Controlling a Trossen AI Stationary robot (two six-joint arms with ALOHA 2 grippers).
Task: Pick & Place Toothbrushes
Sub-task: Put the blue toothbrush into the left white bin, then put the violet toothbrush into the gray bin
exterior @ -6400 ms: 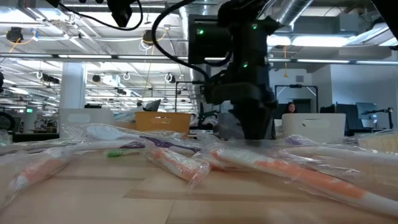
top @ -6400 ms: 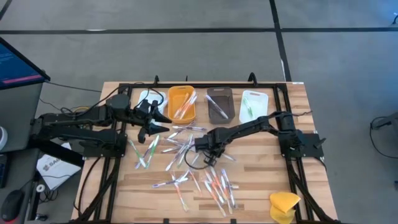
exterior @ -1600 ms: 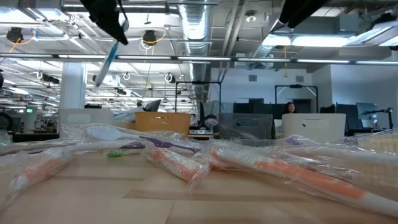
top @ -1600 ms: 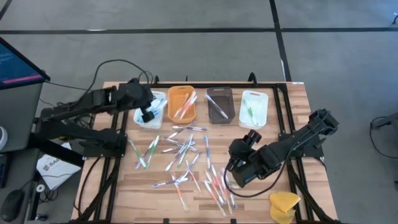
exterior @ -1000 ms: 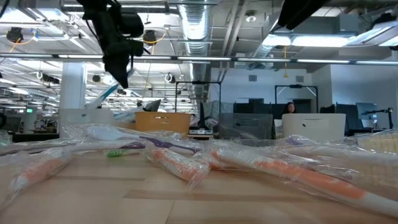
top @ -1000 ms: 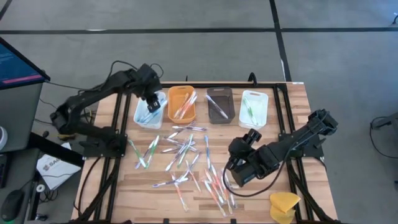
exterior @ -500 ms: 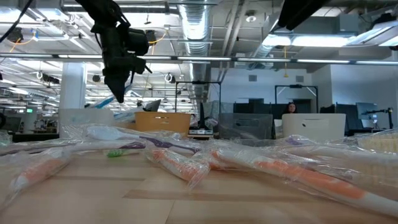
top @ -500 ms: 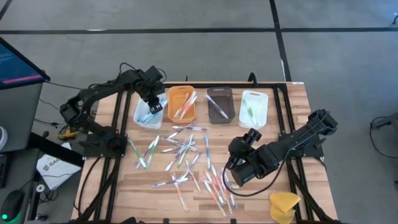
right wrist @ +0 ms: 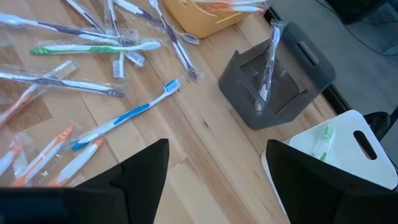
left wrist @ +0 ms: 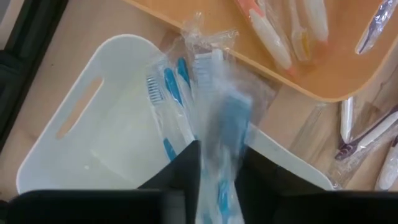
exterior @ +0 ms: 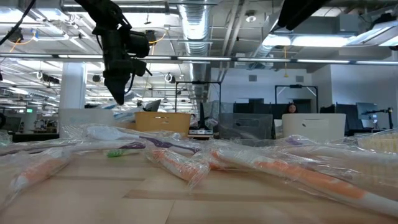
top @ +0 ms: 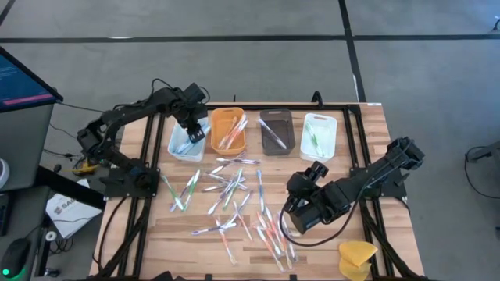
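Now a wrapped blue toothbrush point(left wrist: 225, 134) sits between the left gripper's point(left wrist: 217, 163) parting fingers, over the white tray's point(left wrist: 74, 106) right side. Well apart, the right gripper point(right wrist: 214, 171) hangs spread above bare wood beside the scattered toothbrushes point(top: 234, 199).

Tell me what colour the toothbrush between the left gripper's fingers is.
Blue, in a clear wrapper, seen best in the left wrist view.

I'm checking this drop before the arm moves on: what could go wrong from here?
The wrapped blue toothbrush sits between the left gripper fingers above the white tray. Its wrapper might cling to a finger and get dragged back out. It hangs near the tray's rim beside the orange tray, so it could land across the edge rather than inside.
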